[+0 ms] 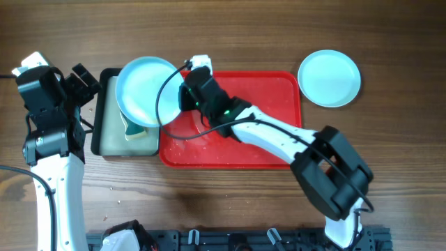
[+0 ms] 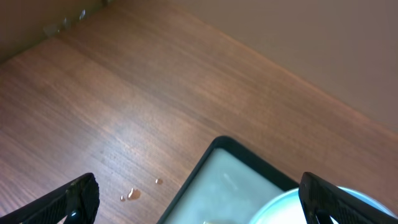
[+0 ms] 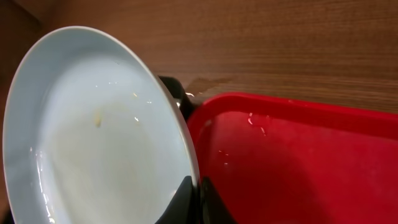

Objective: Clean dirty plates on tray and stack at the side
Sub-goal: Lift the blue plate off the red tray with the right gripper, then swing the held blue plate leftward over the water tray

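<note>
My right gripper [image 1: 187, 94] is shut on the rim of a pale turquoise plate [image 1: 146, 89] and holds it tilted over the black-rimmed tray [image 1: 104, 132]. In the right wrist view the plate [image 3: 93, 130] is pinched between my fingers [image 3: 194, 190] and has small crumbs and wet streaks. The red tray [image 1: 258, 139] lies in the middle, wet, with no plate on it. A second pale plate [image 1: 329, 77] lies on the table at the far right. My left gripper [image 2: 199, 199] is open and empty near the black-rimmed tray's far left corner. A third plate is not in view.
The black-rimmed tray [image 2: 242, 180] has a pale inside and holds a dark teal-green thing [image 1: 136, 131] under the plate. Water drops [image 2: 132, 194] lie on the wooden table beside it. A black rack [image 1: 237, 240] runs along the front edge.
</note>
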`<state>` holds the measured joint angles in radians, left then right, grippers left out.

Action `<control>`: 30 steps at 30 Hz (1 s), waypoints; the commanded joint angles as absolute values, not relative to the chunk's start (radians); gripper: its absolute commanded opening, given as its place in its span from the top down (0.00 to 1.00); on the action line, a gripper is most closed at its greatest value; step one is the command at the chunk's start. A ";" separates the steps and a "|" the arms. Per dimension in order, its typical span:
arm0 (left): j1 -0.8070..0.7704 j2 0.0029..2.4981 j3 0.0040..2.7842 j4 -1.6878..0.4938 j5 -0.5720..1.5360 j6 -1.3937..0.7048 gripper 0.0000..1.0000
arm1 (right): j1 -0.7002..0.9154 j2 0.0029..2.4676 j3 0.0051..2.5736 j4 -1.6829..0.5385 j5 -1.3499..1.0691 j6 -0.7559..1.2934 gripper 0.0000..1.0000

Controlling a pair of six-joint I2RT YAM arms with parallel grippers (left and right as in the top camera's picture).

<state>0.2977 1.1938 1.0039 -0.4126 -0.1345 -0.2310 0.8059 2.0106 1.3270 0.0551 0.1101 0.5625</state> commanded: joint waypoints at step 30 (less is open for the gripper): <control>0.304 1.194 1.020 -0.499 -0.147 -0.244 0.00 | 1.011 2.027 1.410 0.660 0.410 -0.934 0.96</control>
